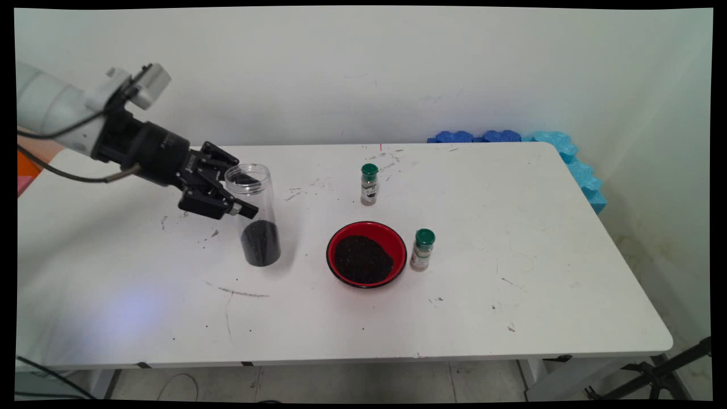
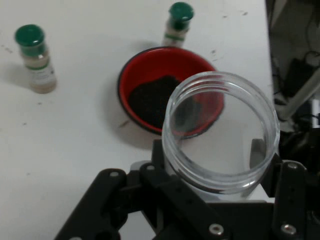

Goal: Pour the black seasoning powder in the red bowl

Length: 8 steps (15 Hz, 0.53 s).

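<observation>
The gripper (image 1: 241,196) has its fingers closed about the upper wall of a clear jar (image 1: 255,216) – open-mouthed, dark grains at its bottom – held just above the table (image 1: 511,295). At three o'clock sits a red bowl (image 1: 366,254) of the same grains, between two green-capped bottles (image 1: 369,184) (image 1: 422,250).

A white surface (image 1: 511,227), scuffed and dotted with dark specks and streaks. Just above it, left of centre, the gripper holds a clear plastic jar (image 1: 254,216) with no lid, upright, dark granules filling its bottom part. Right of that sits a red bowl (image 1: 367,254) heaped with the same dark stuff. Just beside the bowl's right rim stands a small green-capped bottle (image 1: 422,250); another green-capped bottle (image 1: 368,184) stands behind the bowl, apart from it.
</observation>
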Each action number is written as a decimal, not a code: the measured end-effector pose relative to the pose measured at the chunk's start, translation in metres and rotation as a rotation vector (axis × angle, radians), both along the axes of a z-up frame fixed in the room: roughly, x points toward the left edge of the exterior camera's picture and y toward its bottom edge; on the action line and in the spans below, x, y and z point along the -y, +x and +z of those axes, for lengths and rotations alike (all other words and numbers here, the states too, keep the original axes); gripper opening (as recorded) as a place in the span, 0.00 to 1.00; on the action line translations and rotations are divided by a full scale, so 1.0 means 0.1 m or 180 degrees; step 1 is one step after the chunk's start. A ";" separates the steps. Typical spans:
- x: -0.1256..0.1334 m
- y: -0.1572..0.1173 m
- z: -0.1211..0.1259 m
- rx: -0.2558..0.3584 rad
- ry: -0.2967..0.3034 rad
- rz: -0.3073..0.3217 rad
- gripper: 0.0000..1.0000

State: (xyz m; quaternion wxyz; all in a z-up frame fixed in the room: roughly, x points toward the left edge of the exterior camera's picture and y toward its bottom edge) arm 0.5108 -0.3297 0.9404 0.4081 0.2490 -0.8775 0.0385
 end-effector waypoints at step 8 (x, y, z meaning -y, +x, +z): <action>0.01 -0.47 0.42 -0.0138 0.0321 -0.0165 0.00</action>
